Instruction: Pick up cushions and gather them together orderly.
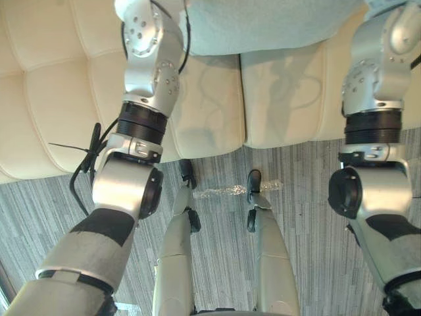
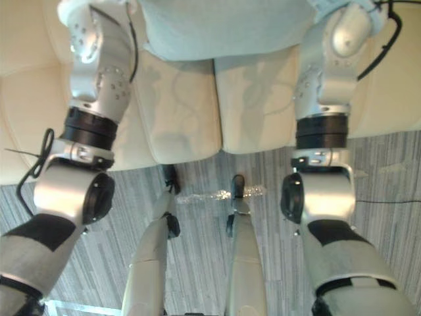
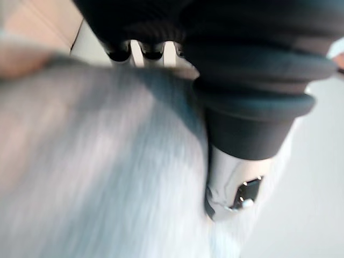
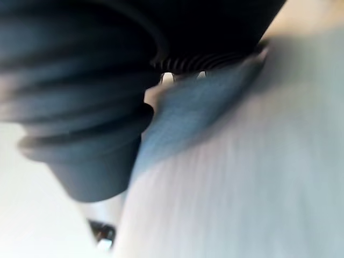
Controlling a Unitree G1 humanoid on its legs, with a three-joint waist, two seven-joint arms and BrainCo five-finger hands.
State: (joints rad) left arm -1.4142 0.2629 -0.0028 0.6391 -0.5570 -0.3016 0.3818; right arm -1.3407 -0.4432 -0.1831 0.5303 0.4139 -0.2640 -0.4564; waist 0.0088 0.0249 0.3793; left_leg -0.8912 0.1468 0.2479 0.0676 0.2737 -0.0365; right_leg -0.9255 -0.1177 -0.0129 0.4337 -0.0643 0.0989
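Held up above the cream sofa (image 1: 59,99) seat is a pale blue-grey cushion (image 1: 263,26), its long axis running left to right between the two arms and its far part cut off at the view's edge. The left hand (image 3: 236,177) and right hand (image 4: 97,123) sit close against its fuzzy fabric; how their fingers stand cannot be told.

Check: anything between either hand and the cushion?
Nothing visible. In the wrist views the cushion lies close against the left hand and the right hand, with no other object between. It is held above the sofa.
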